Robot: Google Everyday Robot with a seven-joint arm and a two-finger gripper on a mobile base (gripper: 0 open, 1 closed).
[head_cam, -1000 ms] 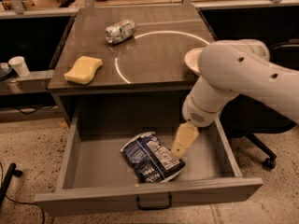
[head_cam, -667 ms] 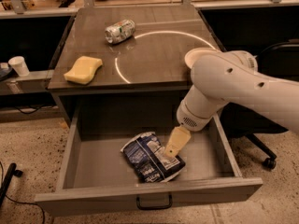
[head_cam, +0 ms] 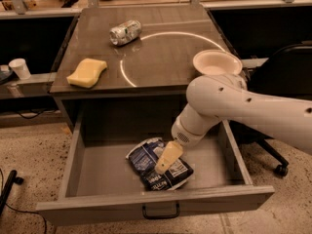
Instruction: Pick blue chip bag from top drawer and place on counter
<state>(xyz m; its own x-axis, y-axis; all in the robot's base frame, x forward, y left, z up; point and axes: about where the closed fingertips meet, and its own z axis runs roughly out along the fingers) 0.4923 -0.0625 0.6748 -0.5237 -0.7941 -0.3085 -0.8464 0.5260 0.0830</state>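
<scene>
Navy bag: the blue chip bag [head_cam: 145,161] lies crumpled on the floor of the top drawer [head_cam: 97,204], in the middle from left to right, near the front panel.
Drawer: pulled out wide; black handle [head_cam: 161,211] on its near face.
Gripper: the tan gripper [head_cam: 163,167], on the white arm [head_cam: 234,106], sits low in the drawer over the bag; whether it is parted or closed cannot be told.
Counter: the dark glossy counter [head_cam: 161,57] bears a crushed can [head_cam: 125,32] left of middle, a yellow sponge [head_cam: 87,72] at the left edge and a white bowl [head_cam: 217,62] at the right edge.
</scene>
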